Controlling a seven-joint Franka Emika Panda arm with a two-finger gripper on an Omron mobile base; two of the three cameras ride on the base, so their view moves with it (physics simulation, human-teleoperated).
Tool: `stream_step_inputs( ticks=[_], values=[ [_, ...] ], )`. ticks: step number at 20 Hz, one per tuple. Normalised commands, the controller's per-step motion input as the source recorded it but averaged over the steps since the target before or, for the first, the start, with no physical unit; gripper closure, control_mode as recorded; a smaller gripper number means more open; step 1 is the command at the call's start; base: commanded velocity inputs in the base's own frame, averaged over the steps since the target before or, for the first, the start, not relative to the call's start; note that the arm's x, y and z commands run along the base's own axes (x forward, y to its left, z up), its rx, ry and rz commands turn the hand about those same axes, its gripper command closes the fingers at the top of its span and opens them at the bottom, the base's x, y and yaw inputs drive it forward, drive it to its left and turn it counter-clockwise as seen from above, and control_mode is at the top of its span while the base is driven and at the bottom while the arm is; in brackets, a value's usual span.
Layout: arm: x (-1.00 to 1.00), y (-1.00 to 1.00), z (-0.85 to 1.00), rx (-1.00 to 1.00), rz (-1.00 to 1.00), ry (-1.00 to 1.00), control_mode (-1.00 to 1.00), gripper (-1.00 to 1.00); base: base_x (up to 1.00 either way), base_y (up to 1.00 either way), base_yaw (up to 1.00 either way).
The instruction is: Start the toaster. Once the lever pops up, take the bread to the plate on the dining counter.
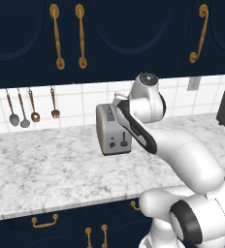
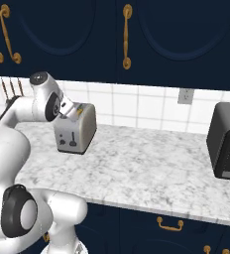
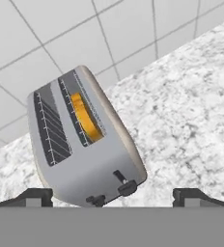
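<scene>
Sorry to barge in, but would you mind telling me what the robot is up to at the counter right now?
The arm is poised over the toaster, which stands on the marbled counter by the tiled wall. The gripper is open and holds nothing, its fingertips either side of the toaster's lever end. A slice of bread sits in one slot; the other slot is empty. A black appliance stands further along the counter.

Lying across the middle, a white-grey marbled bench (image 1: 46,169), fronted by navy drawers with gold handles (image 2: 169,225). Standing at its right end, a black boxy appliance (image 2: 227,141). Hanging on the white tiled wall (image 2: 137,106): four utensils (image 1: 32,109), side by side. Sitting beside them further right, a grey outlet (image 2: 185,95). Hanging overhead, navy cabinets with gold handles (image 1: 68,36).
</scene>
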Motion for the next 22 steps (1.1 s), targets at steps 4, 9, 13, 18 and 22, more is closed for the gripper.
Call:
stream_step_inputs(
  ticks=[4, 9, 13, 18, 22],
  values=[
    [0.45, 0.00, -0.20, -0.17, 0.32, 0.00, -1.00, -1.00, 0.00, 0.00, 0.00],
    [0.26, 0.01, -0.12, -0.10, 0.19, -0.06, -1.00, -1.00, 0.00, 0.00, 0.00],
    [0.00, 0.15, -0.10, -0.12, 0.00, -0.24, -1.00, -1.00, 0.00, 0.00, 0.00],
    [0.06, 0.19, -0.10, -0.02, 0.00, -0.14, -1.00, -1.00, 0.00, 0.00, 0.00],
    [0.08, 0.01, -0.01, 0.00, 0.00, -0.08, -1.00, -1.00, 0.00, 0.00, 0.00]
  ],
)
